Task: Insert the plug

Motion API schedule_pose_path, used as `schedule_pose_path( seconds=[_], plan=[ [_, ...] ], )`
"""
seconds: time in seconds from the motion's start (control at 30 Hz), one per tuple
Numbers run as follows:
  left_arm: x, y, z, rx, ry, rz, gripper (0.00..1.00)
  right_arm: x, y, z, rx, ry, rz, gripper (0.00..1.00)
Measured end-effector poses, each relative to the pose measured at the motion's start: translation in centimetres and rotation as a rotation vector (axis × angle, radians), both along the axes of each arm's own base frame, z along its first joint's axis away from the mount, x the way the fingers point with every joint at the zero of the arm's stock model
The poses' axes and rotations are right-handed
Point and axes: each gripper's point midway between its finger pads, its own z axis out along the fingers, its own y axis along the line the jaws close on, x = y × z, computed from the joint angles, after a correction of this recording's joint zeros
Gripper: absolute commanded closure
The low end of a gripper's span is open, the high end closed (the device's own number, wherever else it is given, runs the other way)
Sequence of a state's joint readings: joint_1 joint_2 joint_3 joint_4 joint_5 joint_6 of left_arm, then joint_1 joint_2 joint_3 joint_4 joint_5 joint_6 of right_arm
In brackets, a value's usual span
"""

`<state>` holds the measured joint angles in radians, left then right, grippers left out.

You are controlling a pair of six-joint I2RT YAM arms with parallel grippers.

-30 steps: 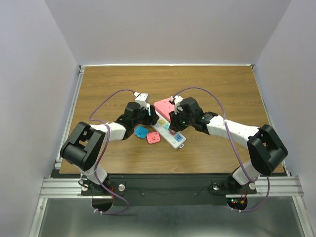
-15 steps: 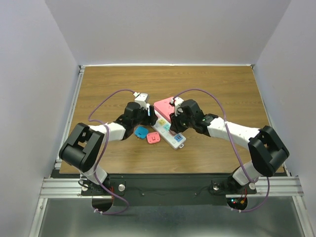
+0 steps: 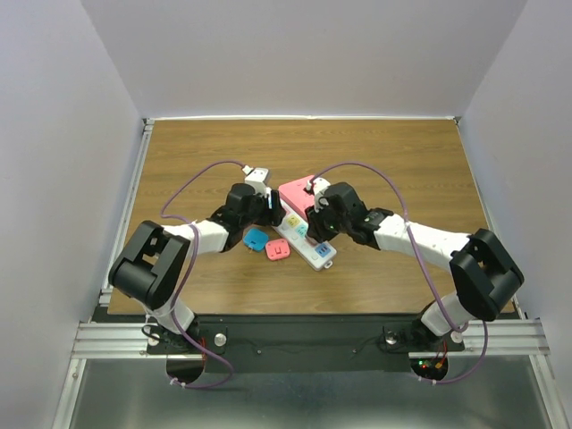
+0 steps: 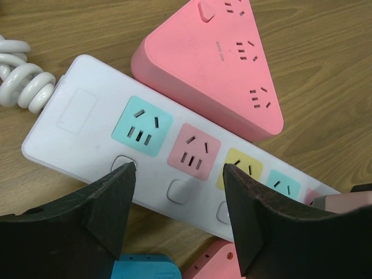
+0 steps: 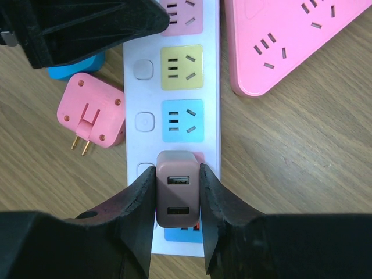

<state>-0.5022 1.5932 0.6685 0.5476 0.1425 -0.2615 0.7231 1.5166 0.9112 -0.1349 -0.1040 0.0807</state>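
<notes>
Within the last second the right gripper, clenched on the mauve USB charger plug, has crept leftward to hold it on the white power strip just past the blue socket, apparently mid-insertion, while the left gripper, fingers spread and empty, brackets the strip's other end.

Print on the pink socket block is too small to read.

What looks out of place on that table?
Nothing broken or spilled. A small pink adapter lies loose beside the white power strip, prongs out, a blue one next to it. The right end effector holds its plug straight.
</notes>
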Motion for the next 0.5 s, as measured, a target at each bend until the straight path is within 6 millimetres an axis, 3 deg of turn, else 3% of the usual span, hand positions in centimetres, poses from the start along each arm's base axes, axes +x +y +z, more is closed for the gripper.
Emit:
schedule_pose_path(
  seconds=[0.17,0.5],
  plan=[
    [0.54,-0.23,-0.26,0.008,0.001,-0.001,0.4,-0.42,0.28,-0.05,-0.01,-0.023,0.009,1.0],
    [0.96,-0.42,-0.35,0.007,0.004,-0.003,0.41,-0.92,0.55,-0.3,-0.02,-0.07,-0.022,0.99]
  ],
)
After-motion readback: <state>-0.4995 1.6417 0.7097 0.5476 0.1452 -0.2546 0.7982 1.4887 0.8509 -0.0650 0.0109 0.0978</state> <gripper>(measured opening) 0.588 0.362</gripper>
